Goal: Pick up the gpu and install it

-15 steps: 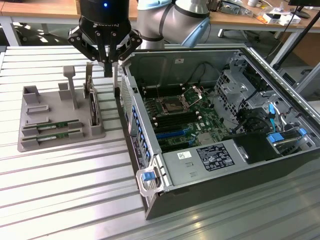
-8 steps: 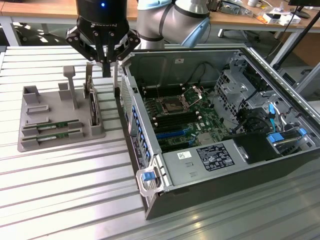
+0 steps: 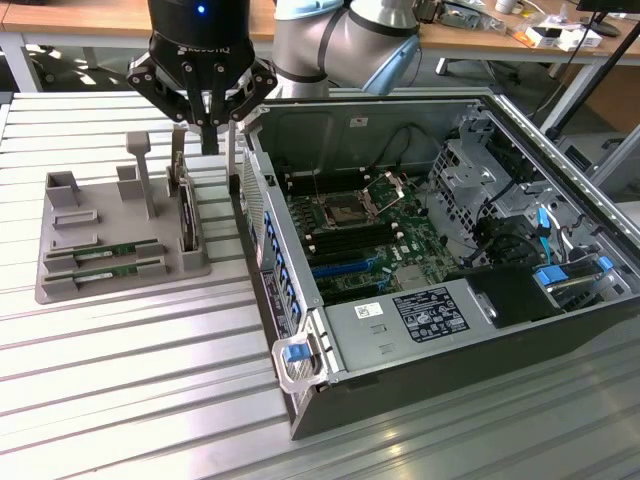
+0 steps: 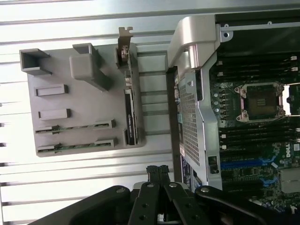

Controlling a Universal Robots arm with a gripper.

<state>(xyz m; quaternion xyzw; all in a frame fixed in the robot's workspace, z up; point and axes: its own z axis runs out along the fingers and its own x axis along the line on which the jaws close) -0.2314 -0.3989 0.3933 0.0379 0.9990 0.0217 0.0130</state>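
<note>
The gpu (image 3: 105,250), a dark card with a metal bracket, stands upright in a slot of the grey tray (image 3: 60,288) at the exterior view's left. In the wrist view the gpu (image 4: 75,127) rests near one edge of the tray (image 4: 84,105). Two green memory sticks lie in other slots. My gripper (image 3: 205,122) hangs above the gap beside the tray, close to the gpu. Its fingers (image 4: 152,172) are shut together with nothing between them.
An open computer case (image 3: 330,355) stands right beside the tray, its motherboard (image 3: 350,230) exposed with empty slots and a bare processor socket. The case's metal rear wall (image 4: 192,93) rises close to my gripper. Everything rests on a ribbed metal table (image 3: 130,380).
</note>
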